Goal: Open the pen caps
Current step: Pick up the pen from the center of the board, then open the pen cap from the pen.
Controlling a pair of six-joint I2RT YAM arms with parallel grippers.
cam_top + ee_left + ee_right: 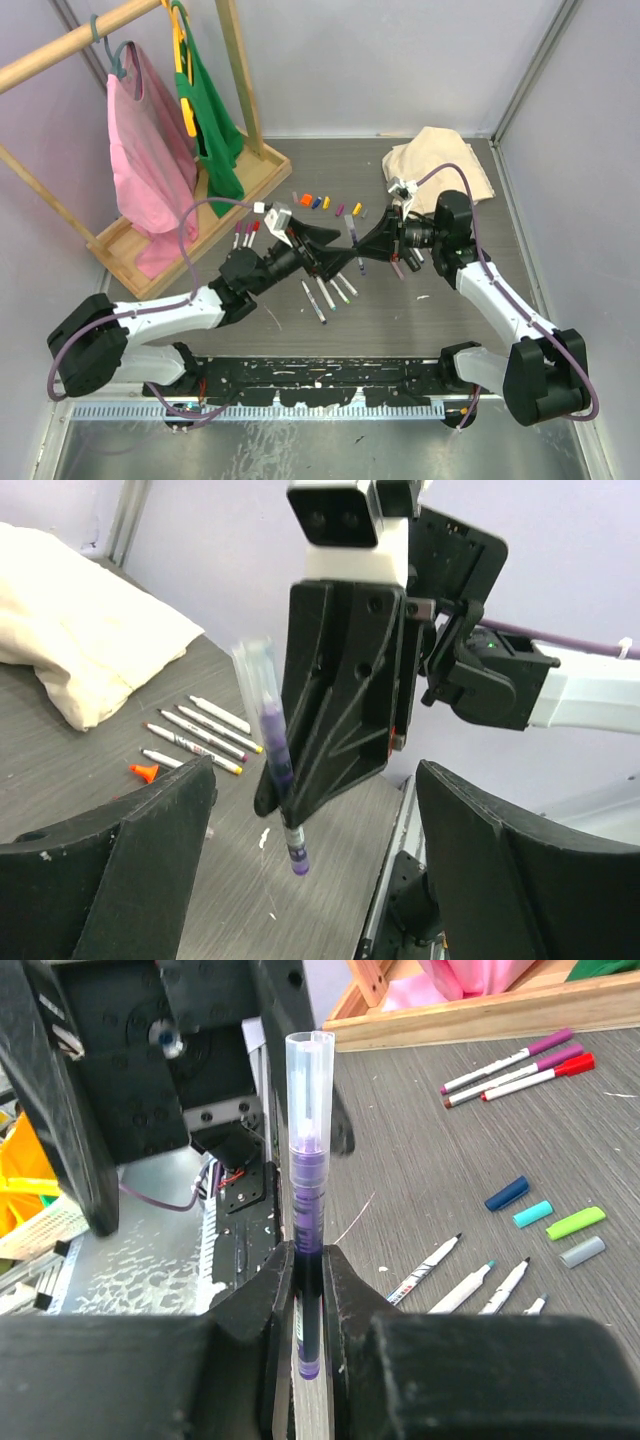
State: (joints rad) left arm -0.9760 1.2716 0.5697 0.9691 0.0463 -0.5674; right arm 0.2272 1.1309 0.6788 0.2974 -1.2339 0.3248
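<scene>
My right gripper [305, 1260] is shut on a purple pen [306, 1200] and holds it roughly level above the table. The pen's clear cap [308, 1080] is on one end. My left gripper [315, 775] is wide open and faces the pen [272, 740]. Its fingers [150, 860] stand either side of the pen without touching it. In the top view both grippers meet mid-table, the left [338, 252] and the right [360, 243]. Loose caps in blue [506, 1193], teal [532, 1213], green [575, 1222] and grey [582, 1251] lie on the table. An orange cap [144, 772] lies there too.
Several uncapped white pens [325, 292] lie below the grippers. Capped pink and red pens [520, 1070] lie near the wooden rack base [190, 215], where pink and green garments [150, 150] hang. A beige cloth [440, 160] lies at the back right.
</scene>
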